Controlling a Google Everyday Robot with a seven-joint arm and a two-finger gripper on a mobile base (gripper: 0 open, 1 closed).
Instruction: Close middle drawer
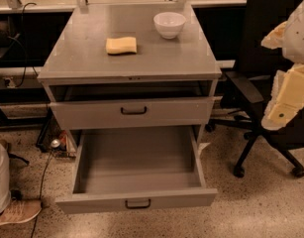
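rightward, end effector; grey middle drawer

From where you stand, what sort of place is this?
Likely an office or lab: grey drawer cabinet, black office chair, speckled floor. The hand hangs at the right edge.

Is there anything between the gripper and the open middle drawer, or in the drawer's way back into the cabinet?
Nothing visible in the drawer's way back. The gripper hangs at the right edge, above and right of the middle drawer; part of the office chair lies between. Its tray holds nothing. The office chair stands to the right, apart from it.
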